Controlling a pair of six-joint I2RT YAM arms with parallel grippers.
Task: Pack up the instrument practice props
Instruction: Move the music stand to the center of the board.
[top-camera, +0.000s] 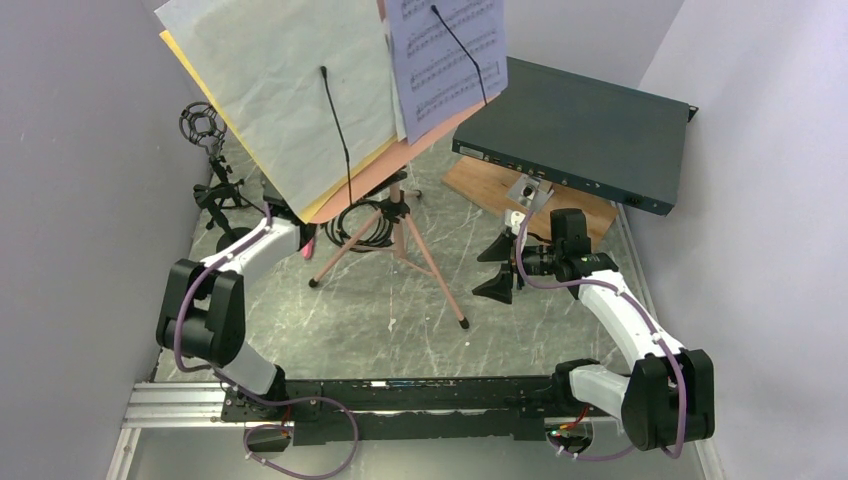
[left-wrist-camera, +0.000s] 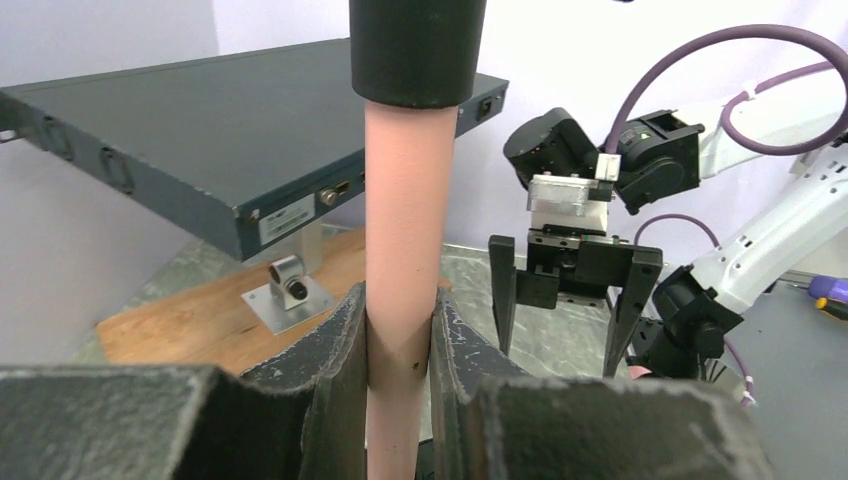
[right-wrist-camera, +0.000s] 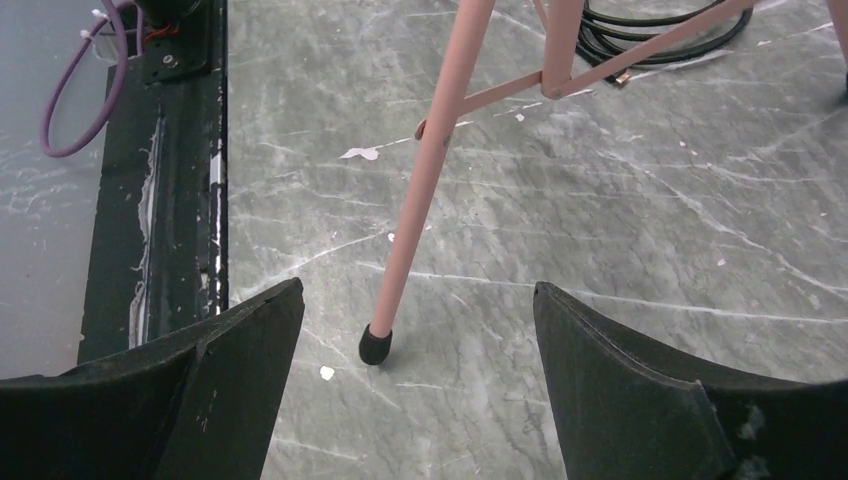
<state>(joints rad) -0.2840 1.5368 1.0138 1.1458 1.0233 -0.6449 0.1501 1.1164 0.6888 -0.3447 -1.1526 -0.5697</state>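
The left tool (left-wrist-camera: 398, 345) is pinching a pink shaft (left-wrist-camera: 402, 200), which rises at its 12 o'clock up to a black cap (left-wrist-camera: 415, 50). The right tool (right-wrist-camera: 418, 300) is spread wide. A pink stand leg (right-wrist-camera: 425, 190) stands on the table (right-wrist-camera: 640, 230) at its 12 o'clock, apart from both fingers.

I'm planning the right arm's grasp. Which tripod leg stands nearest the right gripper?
The near-right leg, whose black foot rests on the table just ahead of the open right gripper. The left leg ends by the left arm instead.
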